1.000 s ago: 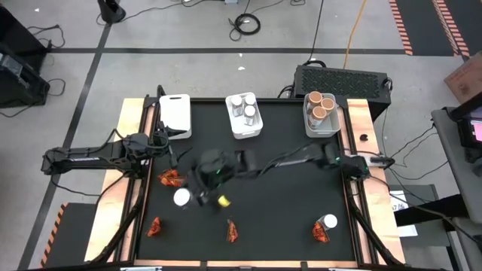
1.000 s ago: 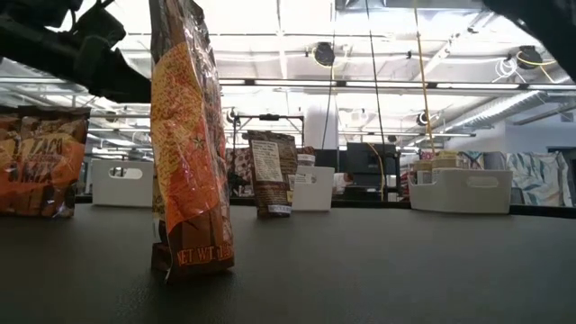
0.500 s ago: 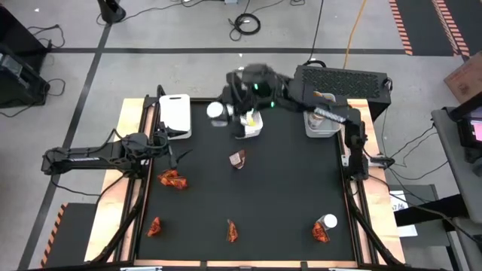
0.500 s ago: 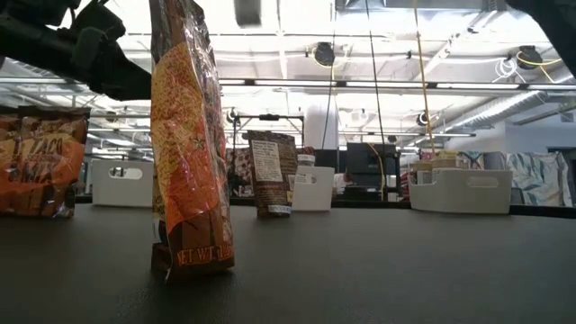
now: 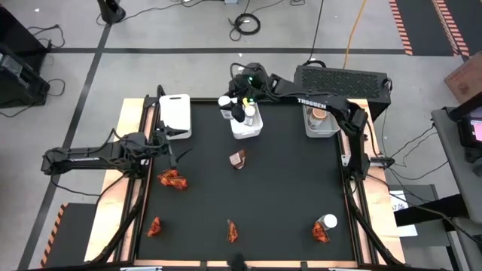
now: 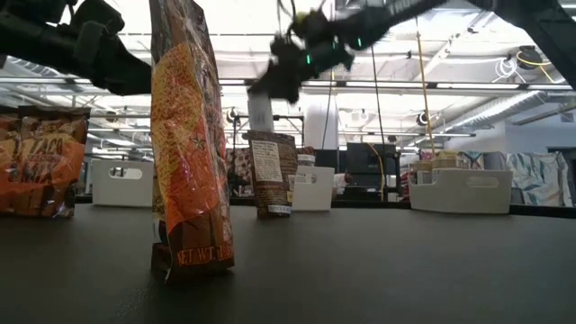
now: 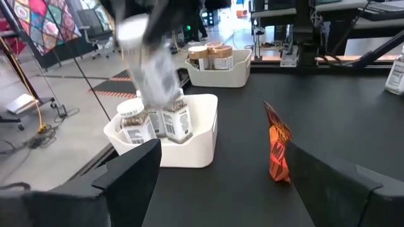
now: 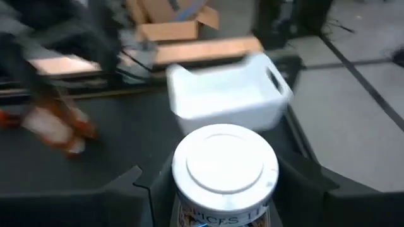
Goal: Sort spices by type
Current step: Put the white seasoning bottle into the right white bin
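Note:
My right gripper (image 5: 230, 102) reaches to the table's far edge, shut on a clear jar with a white lid (image 8: 224, 165), at the left wall of the middle white bin (image 5: 246, 129). That bin holds other jars (image 7: 158, 123). Tan-topped tubs (image 5: 319, 114) stand in the right bin. Red-orange sachets stand on the table (image 5: 172, 179) (image 5: 154, 226) (image 5: 232, 232) (image 5: 321, 234), and a darker one (image 5: 238, 159) stands mid-table. Another jar (image 5: 329, 222) stands near the right corner. My left gripper (image 7: 221, 189) is open, waiting at the left edge. My right gripper pinches the jar's body (image 8: 214, 211) just below the white lid, one finger on each side. The jar is lifted clear, slightly tilted with its lid (image 7: 132, 30) up, above the jars in the middle bin.
An empty white bin (image 5: 175, 114) sits at the far left. The right arm's long link (image 5: 316, 102) spans above the tub bin. Bare black table lies between the middle bin and the sachets along the near edge.
My right gripper has swept from the near-left part of the table to the far edge, carrying the white-lidded jar up off the table and over to the middle bin. In the last half second it only shifted slightly toward that bin. The left arm stayed still.

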